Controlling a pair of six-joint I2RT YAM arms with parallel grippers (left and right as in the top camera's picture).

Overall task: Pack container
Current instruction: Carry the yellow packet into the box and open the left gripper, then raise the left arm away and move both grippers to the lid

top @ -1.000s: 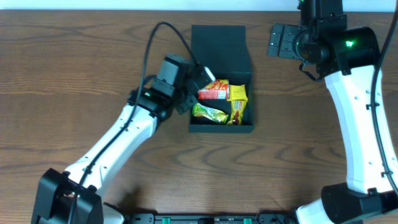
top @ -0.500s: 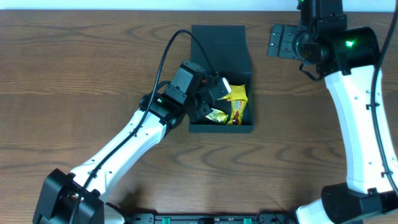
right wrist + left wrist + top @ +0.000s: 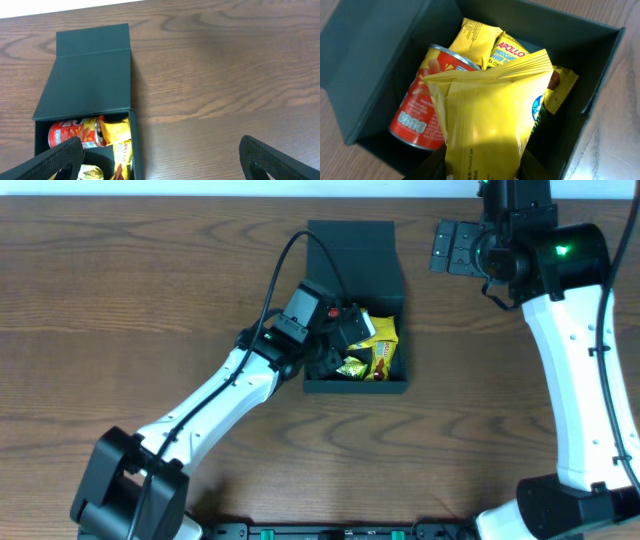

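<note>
The container (image 3: 356,386) is a dark teal box with its flap lid (image 3: 351,252) folded back. My left gripper (image 3: 350,332) reaches into it, shut on a yellow snack packet (image 3: 492,110) that hangs over a red can (image 3: 422,107) and yellow Apollo packets (image 3: 509,51). Its dark fingers (image 3: 437,165) flank the packet's lower end in the left wrist view. My right gripper (image 3: 455,245) hovers open beyond the box's back right corner; the right wrist view shows the box (image 3: 82,75), the can (image 3: 70,134) and wide-spread fingertips (image 3: 272,159).
A green packet (image 3: 349,366) and a yellow bar packet (image 3: 384,352) lie at the container's front. Brown wooden table (image 3: 480,410) surrounds the box. The left arm's black cable (image 3: 285,270) arcs over the box's left side.
My left gripper has carried the yellow packet rightwards from the box's left rim to over its contents, now covering the red can in the overhead view. The right arm has not moved.
</note>
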